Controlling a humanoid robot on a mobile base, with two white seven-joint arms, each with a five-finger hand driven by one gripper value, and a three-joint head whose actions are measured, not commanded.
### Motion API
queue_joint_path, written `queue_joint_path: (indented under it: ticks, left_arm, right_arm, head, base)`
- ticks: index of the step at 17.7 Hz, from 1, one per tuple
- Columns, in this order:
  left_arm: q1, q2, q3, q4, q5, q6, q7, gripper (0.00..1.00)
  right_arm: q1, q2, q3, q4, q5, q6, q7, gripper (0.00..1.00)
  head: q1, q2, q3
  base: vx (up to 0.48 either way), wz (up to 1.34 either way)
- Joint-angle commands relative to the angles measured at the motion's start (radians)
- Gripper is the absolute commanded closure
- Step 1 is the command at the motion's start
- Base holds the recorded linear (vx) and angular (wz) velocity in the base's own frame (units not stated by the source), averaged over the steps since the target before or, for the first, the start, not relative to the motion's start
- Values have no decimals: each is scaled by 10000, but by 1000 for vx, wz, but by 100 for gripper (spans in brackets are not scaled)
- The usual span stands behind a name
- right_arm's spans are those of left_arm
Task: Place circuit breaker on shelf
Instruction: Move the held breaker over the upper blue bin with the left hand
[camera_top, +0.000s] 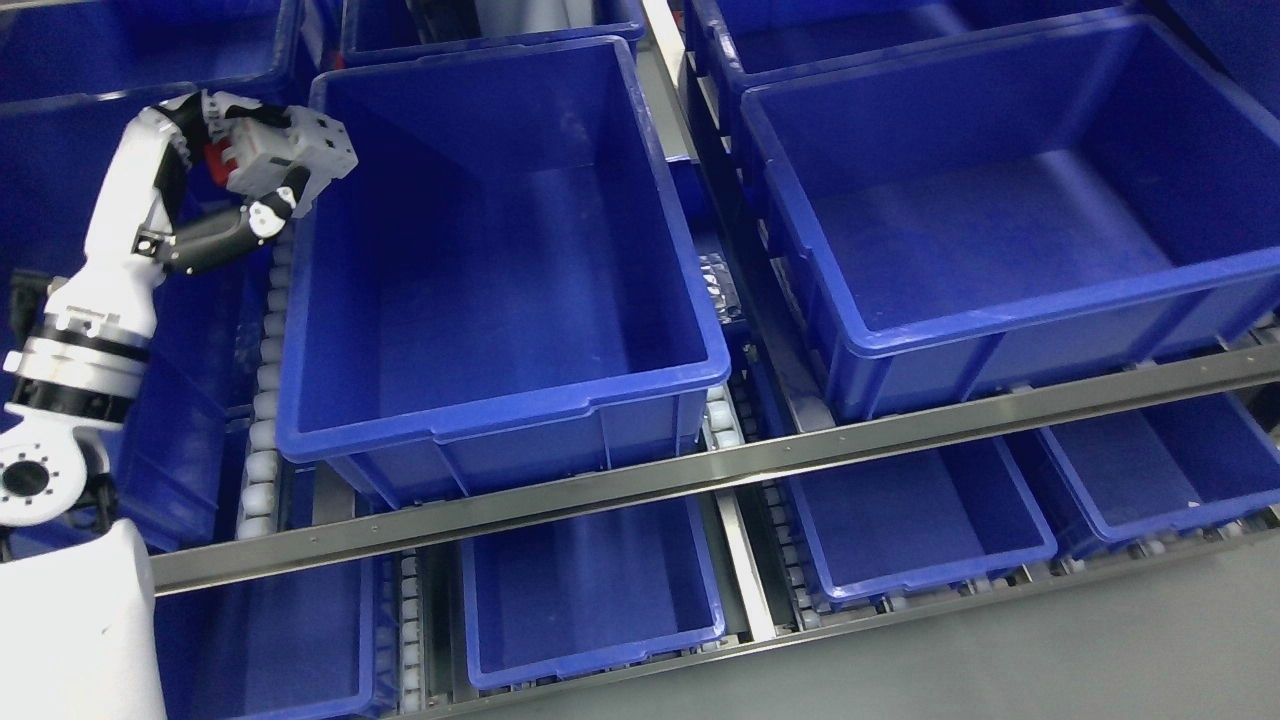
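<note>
My left hand is raised at the upper left, its fingers shut on a grey circuit breaker with a red switch. The breaker hangs just over the left rim of a large blue bin on the upper shelf level. Nothing shows inside that bin. My white left arm runs up from the lower left corner. My right arm is not in view.
A second large blue bin stands to the right on the same level. A metal shelf rail crosses in front. Smaller blue bins sit on the lower level. White rollers line the lane between bins.
</note>
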Motion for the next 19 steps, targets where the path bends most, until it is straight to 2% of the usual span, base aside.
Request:
queue_joint_path:
  ticks: [1, 6, 10, 15, 19]
  left_arm:
    - [-1188, 516, -1771, 2178, -1027, -37, -74, 90]
    - [-2522, 423, -3211, 4031, -1441, -52, -74, 89]
    - [-3214, 195, -4102, 5306, -2696, -82, -685, 87]
    - [-3857, -619, -4303, 7283, -3880, -128, -703, 87]
    - [-4640, -1063, -4425, 8756, -4157, -190, -626, 86]
  right_arm:
    - [2, -175, 199, -1, 0, 580, 8, 0]
    - [2, -175, 199, -1, 0, 580, 8, 0]
    - [2, -175, 199, -1, 0, 580, 8, 0]
    - [2, -175, 199, -1, 0, 580, 8, 0]
    - [2, -175, 199, -1, 0, 580, 8, 0]
  head:
    - [0, 0, 0]
    - [0, -2, 0]
    - [0, -2, 0]
    - [0, -2, 0]
    - [0, -2, 0]
  base:
    - [75, 185]
    - [45, 47]
    - [10, 5]
    - [0, 0]
    - [0, 0]
